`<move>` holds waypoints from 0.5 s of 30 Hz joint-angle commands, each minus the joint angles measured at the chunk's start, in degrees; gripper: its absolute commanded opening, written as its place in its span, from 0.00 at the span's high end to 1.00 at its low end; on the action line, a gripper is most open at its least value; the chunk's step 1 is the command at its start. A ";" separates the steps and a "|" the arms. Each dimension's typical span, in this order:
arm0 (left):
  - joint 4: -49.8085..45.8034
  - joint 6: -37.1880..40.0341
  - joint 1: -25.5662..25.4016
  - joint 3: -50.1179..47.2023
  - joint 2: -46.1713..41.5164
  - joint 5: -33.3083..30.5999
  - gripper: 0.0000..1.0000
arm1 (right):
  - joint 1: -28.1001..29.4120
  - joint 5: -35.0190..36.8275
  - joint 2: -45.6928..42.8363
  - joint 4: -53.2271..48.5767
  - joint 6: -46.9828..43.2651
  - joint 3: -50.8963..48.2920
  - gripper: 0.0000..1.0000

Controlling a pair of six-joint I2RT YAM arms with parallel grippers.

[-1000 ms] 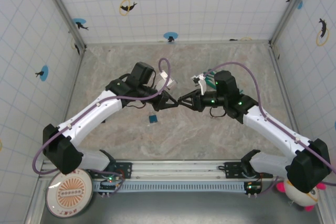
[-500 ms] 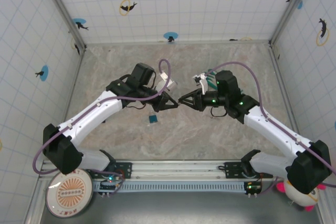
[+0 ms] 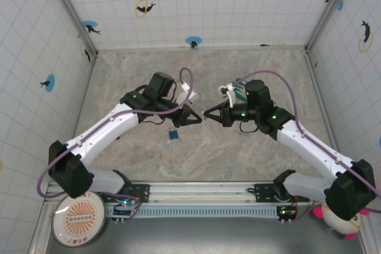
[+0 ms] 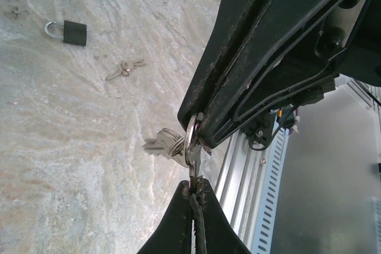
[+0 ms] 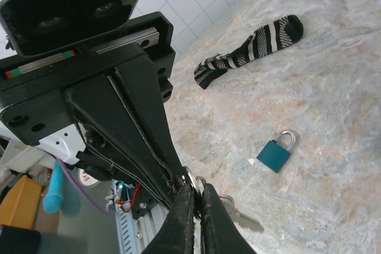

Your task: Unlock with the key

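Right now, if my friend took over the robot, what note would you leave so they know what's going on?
Left gripper: jaws shut on the keys.
Right gripper: jaws shut on the same keys, tip to tip with the left.
Keys: held in the air above the table, between both grippers.
Blue padlock: lying flat on the table, shackle looks closed, nothing touching it.
Done: keys are picked up.
To do: probably let one gripper take the keys, put a key in the blue padlock, turn it.

Overhead camera looks down; both close wrist cameras share the keys (image 4: 168,142).
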 commanded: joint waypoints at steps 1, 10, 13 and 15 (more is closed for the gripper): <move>0.72 1.99 -0.02 -0.67 -1.49 0.60 1.00 | 0.00 -0.97 -1.37 0.31 -0.93 1.32 0.99; 2.67 0.12 0.07 -1.58 -2.56 -2.16 0.74 | 0.07 3.33 -3.28 -1.10 -2.60 1.41 1.00; 6.02 -2.53 0.70 -3.17 -4.21 -3.13 0.66 | 0.09 10.85 -5.73 -0.72 -3.99 0.56 1.00; 9.18 -5.64 1.82 -4.81 -5.69 -4.06 0.61 | 0.04 15.34 -7.10 -0.60 -5.09 0.10 1.00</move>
